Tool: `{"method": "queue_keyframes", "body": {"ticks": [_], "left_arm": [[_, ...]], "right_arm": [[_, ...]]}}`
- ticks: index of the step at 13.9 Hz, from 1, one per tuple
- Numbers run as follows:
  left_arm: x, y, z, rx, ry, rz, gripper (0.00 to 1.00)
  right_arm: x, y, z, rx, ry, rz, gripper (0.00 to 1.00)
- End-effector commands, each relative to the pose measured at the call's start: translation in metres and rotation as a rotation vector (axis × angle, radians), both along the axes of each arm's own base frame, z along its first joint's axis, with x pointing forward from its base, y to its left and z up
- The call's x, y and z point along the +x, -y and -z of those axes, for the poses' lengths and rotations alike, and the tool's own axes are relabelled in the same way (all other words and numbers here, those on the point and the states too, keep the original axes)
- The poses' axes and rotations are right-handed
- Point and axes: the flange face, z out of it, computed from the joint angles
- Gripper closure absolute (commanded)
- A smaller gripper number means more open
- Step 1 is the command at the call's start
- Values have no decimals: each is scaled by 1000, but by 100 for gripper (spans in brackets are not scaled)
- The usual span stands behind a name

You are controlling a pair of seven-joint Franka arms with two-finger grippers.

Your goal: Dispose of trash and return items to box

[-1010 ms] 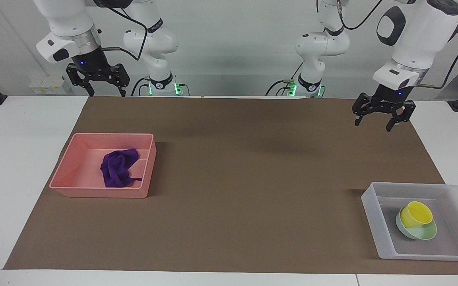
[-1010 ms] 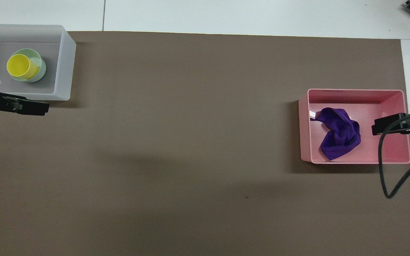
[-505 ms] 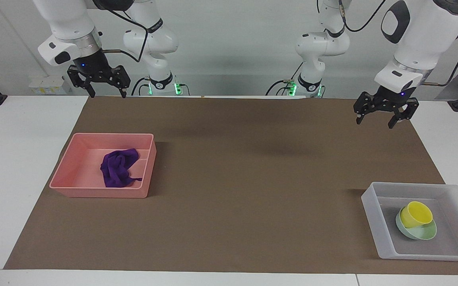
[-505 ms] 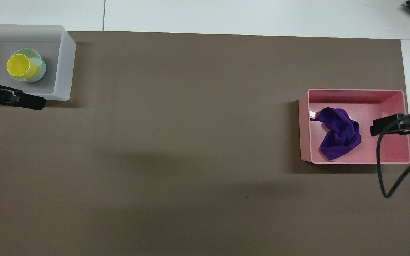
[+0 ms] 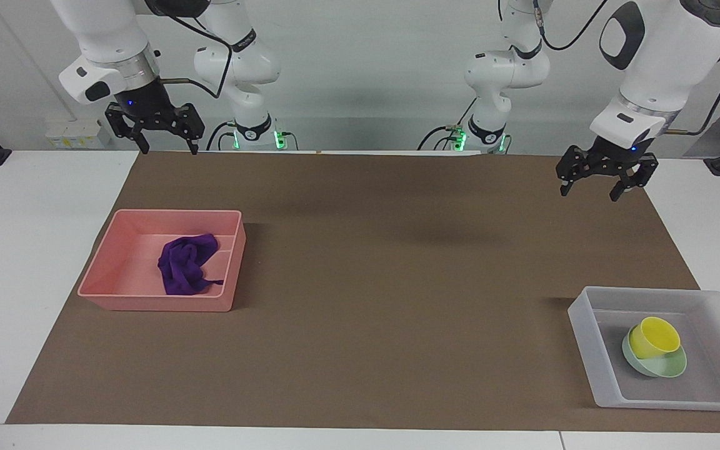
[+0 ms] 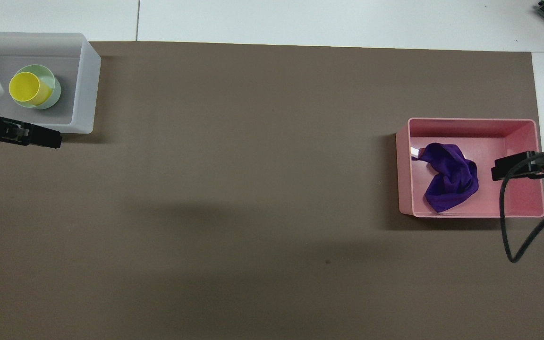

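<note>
Purple rag [image 5: 186,264] lying in pink tray [image 5: 105,265], apparently binned | yellow cup [image 5: 653,337] sitting in green bowl [image 5: 669,367] inside grey box [image 5: 585,325], toward the left arm's end from that tray | both grippers, left [image 5: 595,184] and right [image 5: 162,134], hanging raised, jaws spread, empty; task looking finished.

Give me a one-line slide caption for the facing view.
Purple rag lies in the pink tray, yellow cup and green bowl in the grey box; both grippers raised, empty.

Left gripper [image 5: 592,190] has stayed still (right gripper [image 5: 167,146] too).
</note>
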Motion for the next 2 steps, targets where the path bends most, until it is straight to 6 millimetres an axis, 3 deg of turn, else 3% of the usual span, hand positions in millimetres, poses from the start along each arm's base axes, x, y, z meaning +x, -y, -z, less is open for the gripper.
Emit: {"method": "queue_keyframes", "body": {"ticks": [1,2], "left_arm": [[-5,-4,2,24,-9,-19,0],[-5,-4,2,24,-9,-19,0]], "right_arm": [[-2,3,2,-6,11,-6,0],[-2,3,2,-6,11,-6,0]]}}
